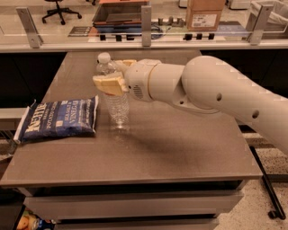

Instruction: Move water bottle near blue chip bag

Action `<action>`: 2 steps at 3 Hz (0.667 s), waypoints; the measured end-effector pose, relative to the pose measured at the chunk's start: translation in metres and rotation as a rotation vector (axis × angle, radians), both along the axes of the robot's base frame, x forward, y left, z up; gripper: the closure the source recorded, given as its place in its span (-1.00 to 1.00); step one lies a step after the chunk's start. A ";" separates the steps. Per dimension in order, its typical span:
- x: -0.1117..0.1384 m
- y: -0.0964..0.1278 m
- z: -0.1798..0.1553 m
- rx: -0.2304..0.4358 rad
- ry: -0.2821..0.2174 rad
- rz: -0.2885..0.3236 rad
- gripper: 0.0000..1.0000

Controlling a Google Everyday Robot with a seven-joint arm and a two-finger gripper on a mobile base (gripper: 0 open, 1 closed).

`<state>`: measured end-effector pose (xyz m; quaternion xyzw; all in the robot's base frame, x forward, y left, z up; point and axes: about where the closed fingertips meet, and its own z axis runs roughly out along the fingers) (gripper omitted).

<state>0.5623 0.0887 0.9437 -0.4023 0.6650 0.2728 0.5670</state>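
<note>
The water bottle [115, 105] is clear and ribbed with a white cap. It stands upright on the grey-brown table [180, 143], just right of the blue chip bag [58, 118]. The bag lies flat near the table's left edge, white lettering up. My gripper [110, 76] reaches in from the right on a large white arm and is opening around the bottle's upper part, with tan fingers [108, 84] on either side of it. The bottle's base is at or just above the table surface.
A low glass partition with metal posts [145, 20] runs along the table's far edge. Behind it are a brown cardboard box [204, 13], a dark tray and small items. An office chair stands far back left. A dark wheeled stand [270, 188] stands on the floor at right.
</note>
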 end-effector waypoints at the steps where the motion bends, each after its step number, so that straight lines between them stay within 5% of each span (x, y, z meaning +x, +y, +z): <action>1: -0.001 0.002 0.001 -0.001 -0.002 0.003 -0.27; 2: -0.002 0.004 0.002 -0.002 -0.003 0.006 -0.72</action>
